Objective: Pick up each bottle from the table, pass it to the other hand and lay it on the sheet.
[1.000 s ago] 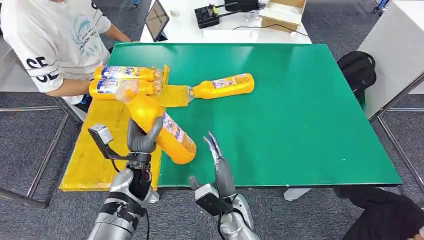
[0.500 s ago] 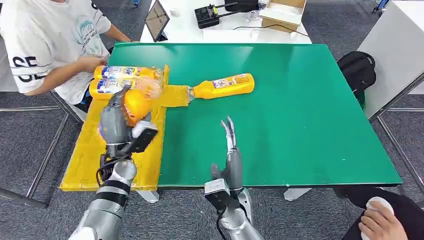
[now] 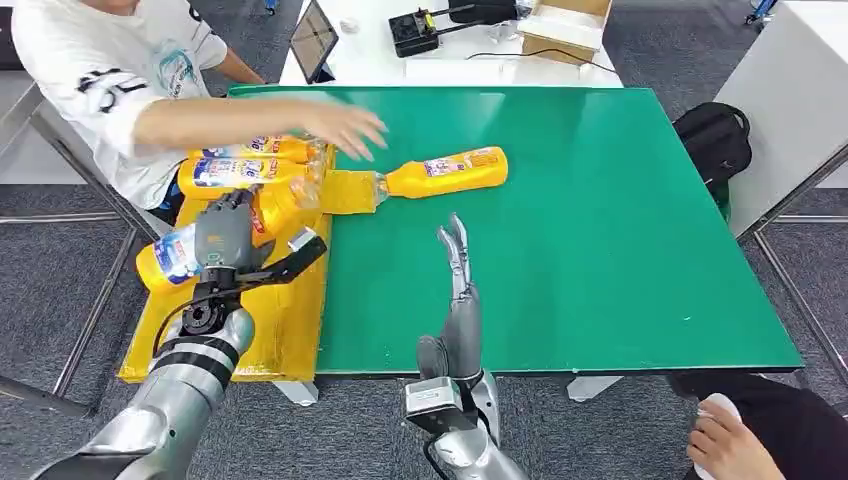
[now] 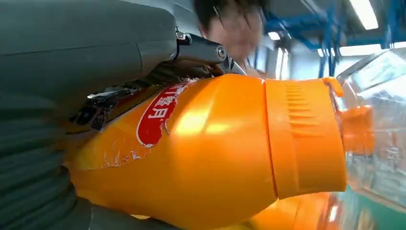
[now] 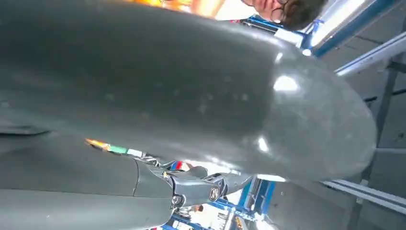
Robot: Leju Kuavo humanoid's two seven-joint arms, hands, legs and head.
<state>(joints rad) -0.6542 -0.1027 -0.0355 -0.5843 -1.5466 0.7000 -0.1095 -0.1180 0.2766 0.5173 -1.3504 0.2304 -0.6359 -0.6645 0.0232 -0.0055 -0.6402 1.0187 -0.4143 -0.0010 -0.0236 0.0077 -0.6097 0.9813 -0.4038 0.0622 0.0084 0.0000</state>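
Observation:
My left hand (image 3: 224,238) grips an orange bottle (image 3: 170,258) that lies tilted across the yellow sheet (image 3: 285,335), its base past the sheet's left edge. Up close, the left wrist view has the same bottle (image 4: 215,158) pressed against my left hand (image 4: 72,72), its ribbed orange cap beside a clear bottle neck. Two more orange bottles (image 3: 248,147) (image 3: 232,172) lie side by side at the sheet's far end. Another bottle (image 3: 445,172) lies on the green table (image 3: 600,250), neck on the sheet's corner. My right hand (image 3: 458,268) stands open over the table's front, fingers straight, holding nothing.
A person sits at the far left, one arm (image 3: 250,120) stretched over the two bottles, the hand (image 3: 345,128) above the table. A white desk (image 3: 450,60) with a tablet, a black device and a box stands behind. Another person's hand (image 3: 725,440) is at the lower right.
My left hand has turned and swung the bottle left, down onto the sheet. The person's arm has reached out over the table. My right hand has risen slightly and stays open.

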